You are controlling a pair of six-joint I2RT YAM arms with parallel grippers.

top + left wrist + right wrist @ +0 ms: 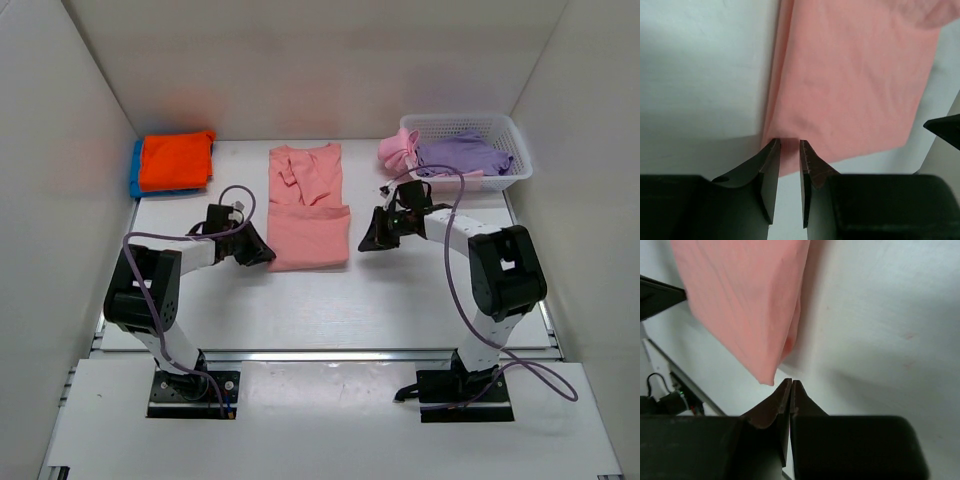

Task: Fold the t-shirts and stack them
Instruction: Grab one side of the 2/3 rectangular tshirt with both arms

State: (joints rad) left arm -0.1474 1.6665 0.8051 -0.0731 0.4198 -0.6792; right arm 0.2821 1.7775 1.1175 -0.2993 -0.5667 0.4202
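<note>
Seen from the overhead camera, the salmon-pink t-shirt (308,212) lay flat at the middle of the white table (300,300). Its collar pointed toward the far wall, and an edge crossed it about halfway down, so that the near half formed a slightly wider rectangle. Both arms reached in low from either side, the left gripper (789,143) at the shirt's near-left corner and the right gripper (791,382) at its near-right corner.

In the left wrist view we found the two fingers a narrow gap apart, with the corner of the salmon cloth showing in that gap at the tips. We could not tell from this angle whether the pads touched the fabric or hung just above it. In the right wrist view the fingers were pressed together with nothing between them. Their tips sat just beside the shirt's corner, over bare table and apart from the cloth.

At the far left we saw the orange t-shirt (176,160) lying folded on top of the blue t-shirt (135,172), which showed along its left and near edges. At the far right, the white lattice basket (517,152) held the lavender t-shirt (462,155), and the brighter pink t-shirt (397,148) hung over its left end.
</note>
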